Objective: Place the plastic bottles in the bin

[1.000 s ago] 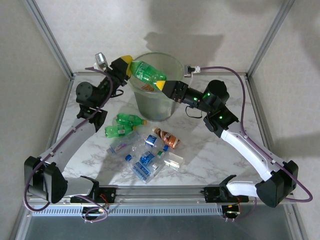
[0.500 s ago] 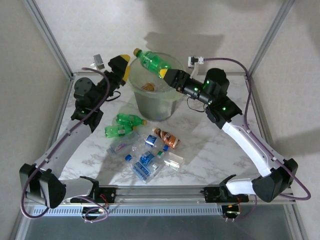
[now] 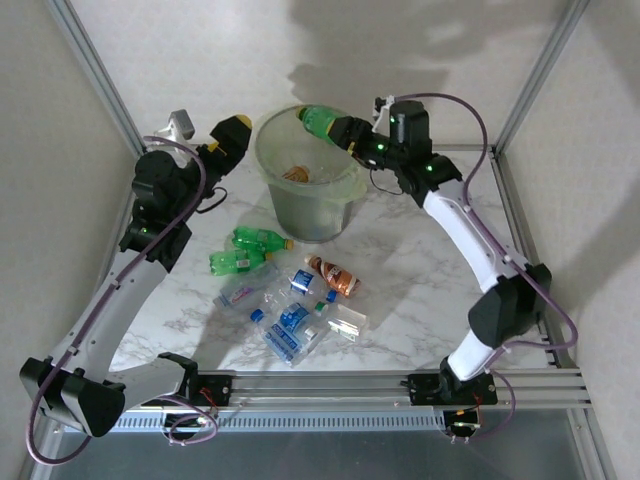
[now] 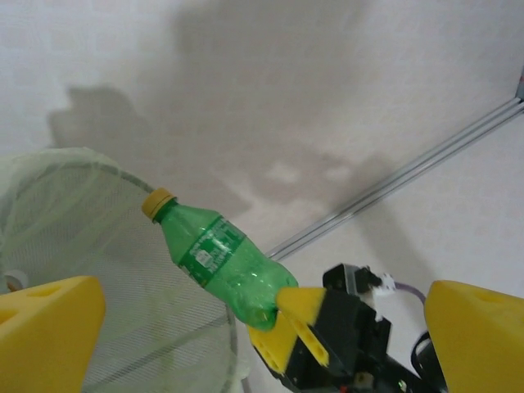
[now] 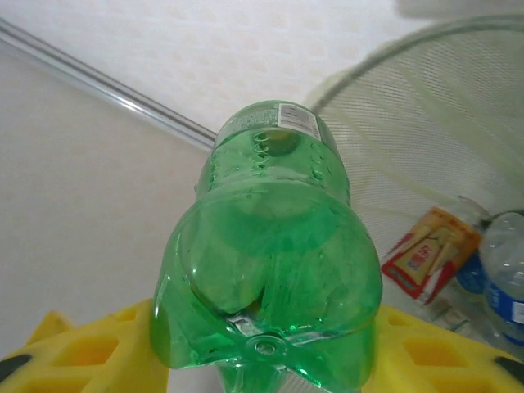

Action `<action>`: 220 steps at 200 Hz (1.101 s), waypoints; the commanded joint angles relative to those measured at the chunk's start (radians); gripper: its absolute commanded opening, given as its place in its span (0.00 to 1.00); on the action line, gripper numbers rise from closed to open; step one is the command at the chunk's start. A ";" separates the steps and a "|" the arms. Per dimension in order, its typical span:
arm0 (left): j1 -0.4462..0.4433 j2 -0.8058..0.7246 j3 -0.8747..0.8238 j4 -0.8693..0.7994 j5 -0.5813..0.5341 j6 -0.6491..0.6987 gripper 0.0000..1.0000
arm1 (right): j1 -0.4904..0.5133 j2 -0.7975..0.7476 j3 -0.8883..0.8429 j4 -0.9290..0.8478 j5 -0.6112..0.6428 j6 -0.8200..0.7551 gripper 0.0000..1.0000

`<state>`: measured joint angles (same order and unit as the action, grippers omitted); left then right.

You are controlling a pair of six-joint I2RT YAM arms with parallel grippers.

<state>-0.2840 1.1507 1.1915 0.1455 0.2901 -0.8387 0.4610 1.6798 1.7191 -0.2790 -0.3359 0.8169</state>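
Note:
A green bottle (image 3: 322, 121) with a yellow cap (image 4: 158, 202) hangs tilted over the far rim of the pale-green bin (image 3: 345, 190). My right gripper (image 3: 345, 131) is shut on its base (image 5: 266, 270), and a yellow finger (image 5: 82, 352) shows on each side. My left gripper (image 3: 229, 137) stands wide open to the left of the bin and holds nothing; its fingers (image 4: 49, 327) frame the bottle from a distance. Two green bottles (image 3: 262, 239), an orange-labelled one (image 3: 335, 276) and several clear blue-labelled ones (image 3: 290, 325) lie on the table in front of the bin.
Inside the bin lie a red-and-orange-labelled bottle (image 5: 430, 250) and a clear blue-labelled one (image 5: 508, 278). Aluminium frame posts (image 3: 100, 75) rise at the table's back corners. A front rail (image 3: 320, 385) runs between the arm bases.
The green bottle was held across the bin by both grippers. My left gripper opened and drew back to the left. The right arm came down and carried the bottle toward the far rim.

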 commanded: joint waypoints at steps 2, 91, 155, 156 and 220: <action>0.007 -0.011 0.005 -0.014 -0.013 0.035 1.00 | -0.015 0.048 0.119 -0.108 0.031 -0.030 0.79; 0.007 -0.005 -0.017 -0.009 -0.011 0.027 0.99 | 0.060 0.031 0.264 -0.353 0.455 -0.146 0.99; 0.006 0.000 -0.017 0.002 -0.006 0.018 0.99 | 0.069 -0.389 -0.337 -0.149 0.427 -0.187 0.99; 0.006 0.000 -0.017 0.002 -0.006 0.018 0.99 | 0.068 -0.393 -0.343 -0.150 0.424 -0.190 0.99; 0.006 0.006 -0.020 0.018 0.006 0.004 0.99 | 0.072 -0.507 -0.720 -0.210 0.166 -0.268 0.97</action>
<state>-0.2840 1.1530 1.1797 0.1299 0.2905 -0.8303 0.5270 1.1687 1.0985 -0.4549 -0.0410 0.6010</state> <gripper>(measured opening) 0.994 0.982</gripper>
